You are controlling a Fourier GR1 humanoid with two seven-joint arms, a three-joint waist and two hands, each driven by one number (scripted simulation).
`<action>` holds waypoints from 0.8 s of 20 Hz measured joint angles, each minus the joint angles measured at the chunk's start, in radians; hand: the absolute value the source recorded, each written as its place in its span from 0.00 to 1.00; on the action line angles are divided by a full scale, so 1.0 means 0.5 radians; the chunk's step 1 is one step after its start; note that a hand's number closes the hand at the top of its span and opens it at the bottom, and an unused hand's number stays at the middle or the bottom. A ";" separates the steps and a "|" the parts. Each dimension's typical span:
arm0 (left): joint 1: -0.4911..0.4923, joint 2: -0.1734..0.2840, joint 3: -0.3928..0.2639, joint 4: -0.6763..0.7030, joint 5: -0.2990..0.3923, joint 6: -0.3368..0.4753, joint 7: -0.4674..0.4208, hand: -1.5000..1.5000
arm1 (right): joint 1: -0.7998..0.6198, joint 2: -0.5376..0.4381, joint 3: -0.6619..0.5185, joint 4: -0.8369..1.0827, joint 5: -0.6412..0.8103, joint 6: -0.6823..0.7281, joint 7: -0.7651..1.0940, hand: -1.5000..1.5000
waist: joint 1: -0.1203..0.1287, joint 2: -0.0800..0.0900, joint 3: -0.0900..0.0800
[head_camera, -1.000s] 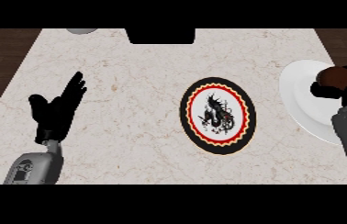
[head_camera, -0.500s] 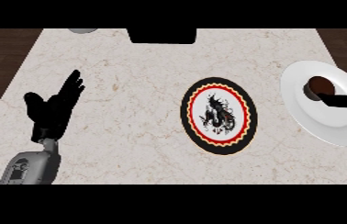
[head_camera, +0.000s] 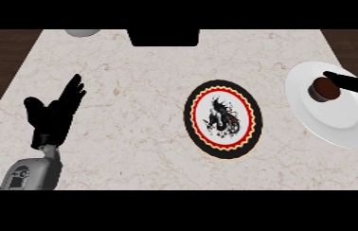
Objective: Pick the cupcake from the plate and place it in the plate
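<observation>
A brown cupcake [head_camera: 324, 89] sits on the white plate [head_camera: 328, 123] at the counter's right edge. Only a small black part of my right hand [head_camera: 342, 79] shows at the view's right border; it reaches just over the cupcake's top right side. Contact between them cannot be judged. A round plate [head_camera: 222, 119] with a black rim, a red and yellow ring and a dragon figure lies in the middle of the counter with nothing on it. My left hand [head_camera: 54, 112] rests open at the left, fingers pointing up, far from both plates.
A black block [head_camera: 164, 37] stands at the counter's far edge in the middle. A grey rounded object [head_camera: 84, 32] peeks in at the far left. Dark floor borders the marble top at both upper corners.
My right hand has drawn back toward the right border, uncovering the cupcake on the white plate. The left hand has barely moved.
</observation>
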 measured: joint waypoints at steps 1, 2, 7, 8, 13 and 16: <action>0.008 -0.003 0.000 0.002 -0.007 0.003 -0.012 0.50 | 0.010 0.018 -0.031 -0.049 -0.062 0.025 0.008 0.00 | -0.004 -0.001 -0.001; -0.009 0.010 0.013 -0.004 0.002 -0.001 0.012 0.50 | 0.026 0.034 -0.058 -0.097 -0.121 0.061 0.032 0.00 | -0.009 -0.002 -0.001; 0.023 -0.015 0.006 0.011 -0.023 0.012 -0.032 0.50 | 0.145 0.079 -0.164 -0.287 -0.425 0.356 0.154 0.00 | -0.017 -0.002 -0.002; 0.022 -0.022 -0.001 -0.004 -0.031 0.019 -0.019 0.50 | 0.184 0.078 -0.182 -0.325 -0.478 0.406 0.162 0.00 | -0.014 -0.001 -0.002; 0.042 -0.024 0.016 -0.036 -0.017 -0.024 -0.012 0.50 | 0.366 0.020 -0.262 -0.422 -0.681 0.605 0.090 0.00 | 0.002 0.005 -0.001; 0.010 -0.021 0.041 -0.010 -0.021 -0.045 -0.008 0.50 | 0.458 0.010 -0.274 -0.449 -0.748 0.636 0.015 0.00 | 0.006 0.007 -0.001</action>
